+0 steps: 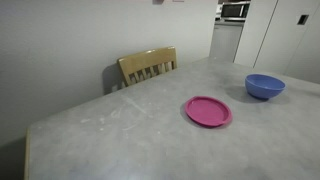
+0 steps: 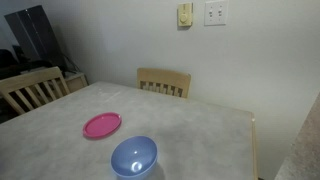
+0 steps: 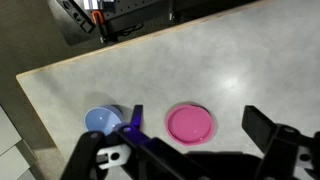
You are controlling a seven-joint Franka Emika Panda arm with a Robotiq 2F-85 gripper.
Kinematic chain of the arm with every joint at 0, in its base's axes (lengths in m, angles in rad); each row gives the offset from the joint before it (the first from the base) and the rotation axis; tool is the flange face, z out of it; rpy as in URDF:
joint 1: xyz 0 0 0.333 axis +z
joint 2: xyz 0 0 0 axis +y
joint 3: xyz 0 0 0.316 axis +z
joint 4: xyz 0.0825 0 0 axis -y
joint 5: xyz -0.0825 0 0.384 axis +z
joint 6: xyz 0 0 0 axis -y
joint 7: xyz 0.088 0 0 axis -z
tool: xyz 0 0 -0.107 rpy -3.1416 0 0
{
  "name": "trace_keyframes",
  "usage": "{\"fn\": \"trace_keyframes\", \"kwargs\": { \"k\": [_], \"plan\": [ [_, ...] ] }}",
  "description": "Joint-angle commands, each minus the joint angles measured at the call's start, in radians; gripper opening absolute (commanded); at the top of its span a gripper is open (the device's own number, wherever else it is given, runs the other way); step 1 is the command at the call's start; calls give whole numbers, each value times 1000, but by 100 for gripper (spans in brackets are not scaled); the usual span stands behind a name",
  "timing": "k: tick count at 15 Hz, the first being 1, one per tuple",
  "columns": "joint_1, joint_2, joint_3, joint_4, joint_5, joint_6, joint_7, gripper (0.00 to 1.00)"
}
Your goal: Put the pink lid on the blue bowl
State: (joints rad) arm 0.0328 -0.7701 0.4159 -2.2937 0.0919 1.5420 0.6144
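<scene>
The pink lid (image 1: 208, 110) lies flat on the grey table, also in an exterior view (image 2: 102, 125) and in the wrist view (image 3: 189, 123). The blue bowl (image 1: 264, 86) stands upright and empty to one side of it, a short gap apart, also in an exterior view (image 2: 133, 157) and at the lower left of the wrist view (image 3: 101, 121). My gripper (image 3: 196, 122) shows only in the wrist view, high above the table, fingers wide open and empty, with the lid between them far below.
The grey table (image 1: 120, 130) has its edge near a white wall. A wooden chair (image 1: 148, 66) stands at the far side, also in an exterior view (image 2: 164, 82). Another wooden chair (image 2: 30, 90) stands at a table side.
</scene>
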Motion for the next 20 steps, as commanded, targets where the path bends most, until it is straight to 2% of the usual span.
{"fn": "trace_keyframes", "kwargs": {
  "k": [1, 4, 10, 13, 20],
  "plan": [
    [14, 6, -9, 3, -8, -1, 9, 100],
    [-3, 63, 26, 17, -40, 42, 29, 100],
    [7, 171, 27, -38, -43, 283, 50, 100],
    [17, 244, -1, -78, -41, 364, 51, 100],
    [48, 397, -72, -120, -26, 463, -11, 100]
  ]
}}
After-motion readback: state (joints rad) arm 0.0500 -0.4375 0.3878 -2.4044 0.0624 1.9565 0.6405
